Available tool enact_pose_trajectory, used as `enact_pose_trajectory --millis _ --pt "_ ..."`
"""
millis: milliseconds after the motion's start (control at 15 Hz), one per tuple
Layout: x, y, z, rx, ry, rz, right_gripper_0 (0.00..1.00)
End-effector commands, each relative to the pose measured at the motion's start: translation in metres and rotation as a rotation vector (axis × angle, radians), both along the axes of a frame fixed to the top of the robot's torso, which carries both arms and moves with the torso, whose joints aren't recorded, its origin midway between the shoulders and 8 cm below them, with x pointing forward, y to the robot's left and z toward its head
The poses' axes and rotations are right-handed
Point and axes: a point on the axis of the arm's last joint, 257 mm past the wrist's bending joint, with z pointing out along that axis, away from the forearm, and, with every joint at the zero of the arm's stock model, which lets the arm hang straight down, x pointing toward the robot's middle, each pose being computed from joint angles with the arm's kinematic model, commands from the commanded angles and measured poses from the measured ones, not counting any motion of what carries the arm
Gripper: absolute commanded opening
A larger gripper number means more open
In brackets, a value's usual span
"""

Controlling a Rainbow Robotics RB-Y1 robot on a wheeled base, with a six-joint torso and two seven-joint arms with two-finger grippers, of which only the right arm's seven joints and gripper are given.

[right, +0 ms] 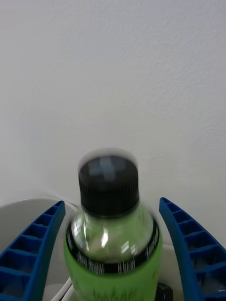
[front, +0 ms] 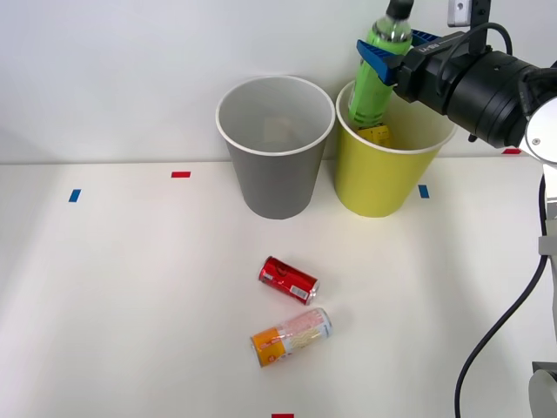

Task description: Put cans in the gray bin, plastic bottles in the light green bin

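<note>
— Where is the green bottle (front: 374,83) sitting relative to your fingers (right: 35,244)?
— It is standing between them, cap up. In the right wrist view you are seeing a blue ribbed finger on either side of its shoulder, with a gap showing on each side, so the fingers are spread wider than the bottle there and I cannot tell whether they are touching it lower down.
— And where is it hanging?
— Over the light green bin (front: 383,178), its lower end dipping inside the rim, above the yellow-labelled bottle (front: 376,134) lying in there. The gray bin (front: 277,170) is standing just beside it. The red can (front: 288,279) and the orange can (front: 291,336) are lying on the tabletop (front: 130,287), near each other.
</note>
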Motion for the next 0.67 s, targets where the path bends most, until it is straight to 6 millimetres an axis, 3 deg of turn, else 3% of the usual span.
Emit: enact_pose_trajectory --millis 67,333,667 --pt "-0.003 -0.001 0.002 0.022 -0.013 0.01 1.0" --pt "-0.031 -0.02 -0.011 0.01 -0.057 -0.013 1.0" --pt "-0.089 -0.067 -0.036 0.04 -0.159 -0.165 1.0"
